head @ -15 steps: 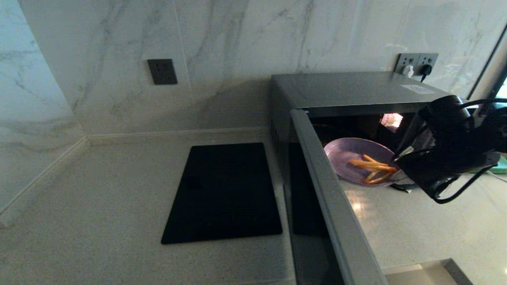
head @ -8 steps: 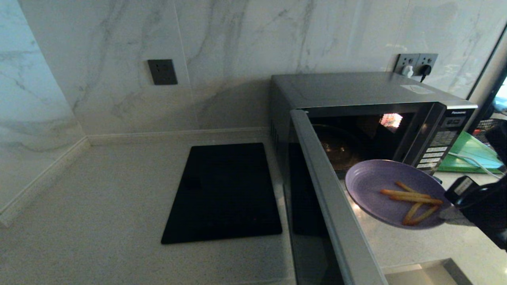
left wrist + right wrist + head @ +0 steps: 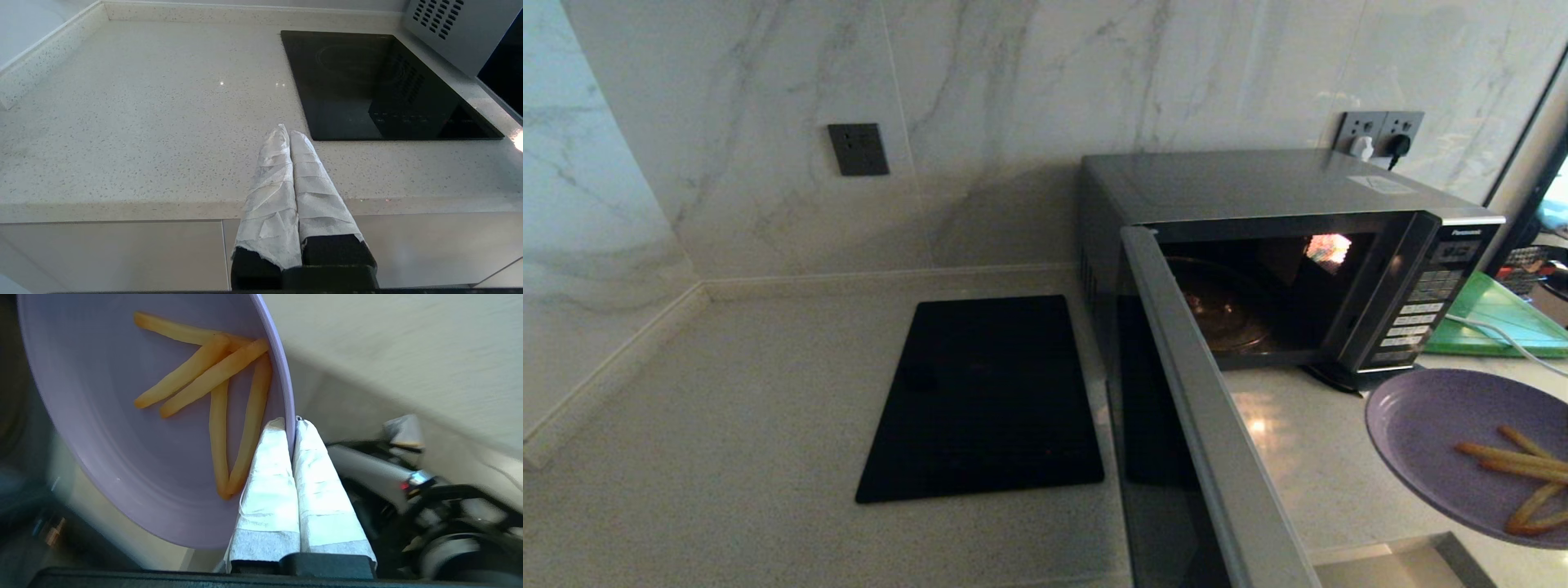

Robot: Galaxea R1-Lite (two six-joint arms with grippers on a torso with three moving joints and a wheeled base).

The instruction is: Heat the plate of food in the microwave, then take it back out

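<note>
The right gripper [image 3: 291,424] pinches the rim of the plate [image 3: 1437,425], held right of the microwave [image 3: 1258,188], whose door is open. The left gripper [image 3: 286,134] is pressed together, parked left of the microwave.

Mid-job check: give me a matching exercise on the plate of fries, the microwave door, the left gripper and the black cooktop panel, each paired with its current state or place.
Things:
1. round lavender plate of fries
2. silver-grey microwave door
3. left gripper
4. flat black rectangular cooktop panel

States or places:
A. swung open, lit cavity with nothing on the turntable
B. shut on nothing, by the counter's front edge
C. set in the countertop to the left of the microwave
D. rim pinched by the shut right gripper, outside the oven

Pairs: 1-D, 2-A, 3-B, 4-C
</note>
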